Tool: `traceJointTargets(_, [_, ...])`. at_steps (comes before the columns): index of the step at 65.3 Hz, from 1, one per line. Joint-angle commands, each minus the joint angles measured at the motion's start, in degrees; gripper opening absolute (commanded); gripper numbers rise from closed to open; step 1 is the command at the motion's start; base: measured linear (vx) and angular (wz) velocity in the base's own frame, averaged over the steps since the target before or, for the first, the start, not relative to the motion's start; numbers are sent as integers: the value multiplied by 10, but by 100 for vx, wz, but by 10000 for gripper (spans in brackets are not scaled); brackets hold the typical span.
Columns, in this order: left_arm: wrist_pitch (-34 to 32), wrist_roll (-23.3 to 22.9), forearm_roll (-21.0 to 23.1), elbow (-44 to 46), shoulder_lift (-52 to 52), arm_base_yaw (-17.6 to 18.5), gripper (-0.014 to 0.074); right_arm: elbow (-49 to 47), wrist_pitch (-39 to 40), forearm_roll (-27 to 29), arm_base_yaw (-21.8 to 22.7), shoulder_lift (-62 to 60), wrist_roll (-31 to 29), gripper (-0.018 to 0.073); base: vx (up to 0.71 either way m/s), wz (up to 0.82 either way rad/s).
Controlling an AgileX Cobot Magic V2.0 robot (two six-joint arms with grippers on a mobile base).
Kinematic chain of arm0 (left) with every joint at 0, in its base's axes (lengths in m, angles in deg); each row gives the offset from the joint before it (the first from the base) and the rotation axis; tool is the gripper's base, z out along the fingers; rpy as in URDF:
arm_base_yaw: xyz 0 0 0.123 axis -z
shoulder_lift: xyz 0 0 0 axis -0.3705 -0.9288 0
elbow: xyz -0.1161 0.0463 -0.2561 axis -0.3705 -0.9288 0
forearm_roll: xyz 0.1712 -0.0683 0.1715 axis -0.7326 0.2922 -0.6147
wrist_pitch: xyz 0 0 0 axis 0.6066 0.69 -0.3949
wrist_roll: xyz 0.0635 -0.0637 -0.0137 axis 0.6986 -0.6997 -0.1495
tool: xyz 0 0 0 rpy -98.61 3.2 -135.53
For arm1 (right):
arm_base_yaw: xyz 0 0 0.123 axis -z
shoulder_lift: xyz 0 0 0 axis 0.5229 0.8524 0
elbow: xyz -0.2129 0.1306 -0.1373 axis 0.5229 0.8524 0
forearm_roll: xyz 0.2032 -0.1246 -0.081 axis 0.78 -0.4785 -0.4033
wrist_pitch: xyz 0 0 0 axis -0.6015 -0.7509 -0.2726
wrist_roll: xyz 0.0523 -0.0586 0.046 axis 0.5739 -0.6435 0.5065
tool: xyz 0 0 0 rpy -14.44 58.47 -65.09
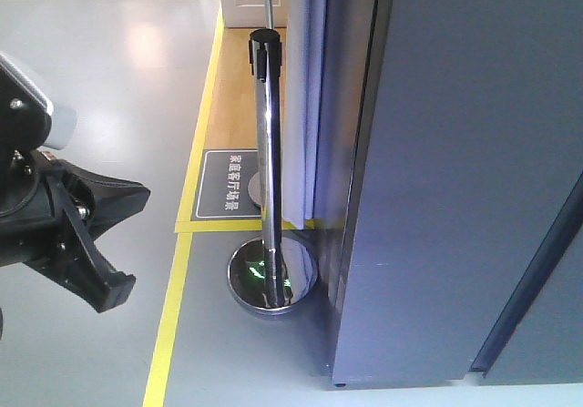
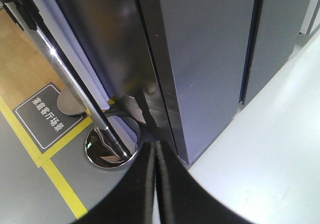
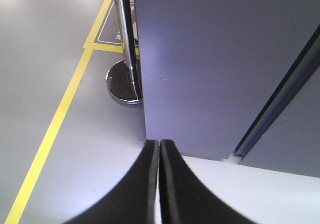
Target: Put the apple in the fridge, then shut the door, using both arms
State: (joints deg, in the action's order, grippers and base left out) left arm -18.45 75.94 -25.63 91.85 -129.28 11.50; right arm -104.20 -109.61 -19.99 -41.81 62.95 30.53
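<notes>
Grey door (image 3: 210,68) shut — both end effectors (image 2: 155,149) (image 3: 159,146) closed (empty).

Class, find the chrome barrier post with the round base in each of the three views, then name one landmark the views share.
Exterior front-facing: barrier post at centre, left of the fridge.
Left wrist-mounted: post slants across the left side; base lower left.
Right wrist-mounted: post upper left of centre, beside the grey fridge wall.
Shared landmark: the yellow floor line.
</notes>
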Motion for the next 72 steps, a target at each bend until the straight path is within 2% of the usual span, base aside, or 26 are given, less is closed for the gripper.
traceJointTargets(1, [-41,-5,4,8,19,-1,-6,-14,32,-1,2,3,0,-2,0,0])
traceJointTargets(7, [-56,0,-2,-8,48,-3,-6,-14,28,-1,2,3,0,-2,0,0])
traceJointTargets(14, [-96,1,-2,-54,92,-33,-6,-14,28,0,2,3,0,-2,0,0])
traceJointTargets(28, [-193,-2,1,-207,252,-144,-6,-14,27,0,2,3,0,-2,0,0])
traceJointTargets(35, [-219,-2,5,-289,331,-202,-6,-14,27,0,2,3,0,-2,0,0])
traceJointTargets(44, [-274,-32,7,-392,414,-268,-6,-14,27,0,2,3,0,-2,0,0])
traceJointTargets(49, [-314,-43,7,-433,448,-292,-6,-14,27,0,2,3,0,-2,0,0])
traceJointTargets(59, [-379,-70,7,-508,511,-322,-6,-14,27,0,2,3,0,-2,0,0])
traceJointTargets(68, [-422,-89,5,-562,558,-328,-6,-14,27,0,2,3,0,-2,0,0])
traceJointTargets(72, [-399,-88,5,-560,577,-328,-6,-14,27,0,2,3,0,-2,0,0])
